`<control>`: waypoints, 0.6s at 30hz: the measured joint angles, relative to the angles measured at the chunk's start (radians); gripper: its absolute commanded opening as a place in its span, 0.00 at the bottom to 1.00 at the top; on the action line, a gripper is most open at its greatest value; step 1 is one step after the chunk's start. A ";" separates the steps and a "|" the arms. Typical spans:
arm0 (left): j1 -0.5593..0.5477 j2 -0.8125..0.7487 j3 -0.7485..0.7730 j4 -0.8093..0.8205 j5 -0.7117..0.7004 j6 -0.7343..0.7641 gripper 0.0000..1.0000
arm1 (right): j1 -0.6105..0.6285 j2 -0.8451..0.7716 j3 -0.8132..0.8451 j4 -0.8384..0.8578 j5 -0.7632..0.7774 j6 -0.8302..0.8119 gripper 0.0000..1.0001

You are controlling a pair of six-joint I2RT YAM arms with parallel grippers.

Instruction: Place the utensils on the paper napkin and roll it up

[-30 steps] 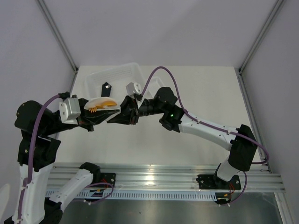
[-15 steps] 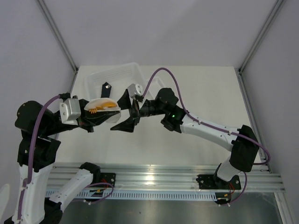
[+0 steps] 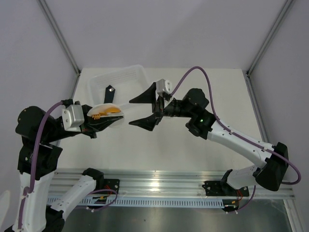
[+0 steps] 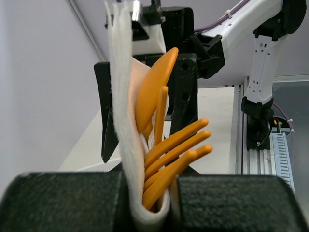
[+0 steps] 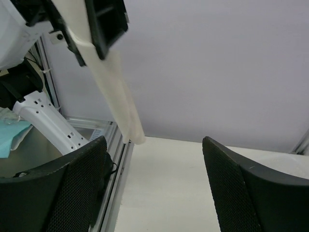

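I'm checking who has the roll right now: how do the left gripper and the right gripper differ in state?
The left gripper is shut on the paper napkin, which is folded around the orange utensils; the right gripper stands wide open with nothing between its jaws. The left gripper touches the napkin; the right gripper is clear of it, with a gap between them. Both are raised above the table and point toward each other.

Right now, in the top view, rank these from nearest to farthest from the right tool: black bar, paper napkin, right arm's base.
1. paper napkin, with the utensils, just left of the open right tool.
2. black bar, back left, in the tray.
3. right arm's base, near edge, right side.
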 measured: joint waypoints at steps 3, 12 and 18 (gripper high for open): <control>0.000 0.000 -0.002 0.000 -0.003 0.000 0.01 | 0.010 -0.015 0.009 0.013 -0.012 0.002 0.81; 0.000 -0.003 -0.012 -0.008 -0.003 0.001 0.01 | 0.042 0.068 0.057 0.072 -0.070 0.074 0.54; 0.000 -0.003 -0.017 -0.010 -0.002 0.002 0.01 | 0.047 0.093 0.082 0.120 -0.111 0.137 0.32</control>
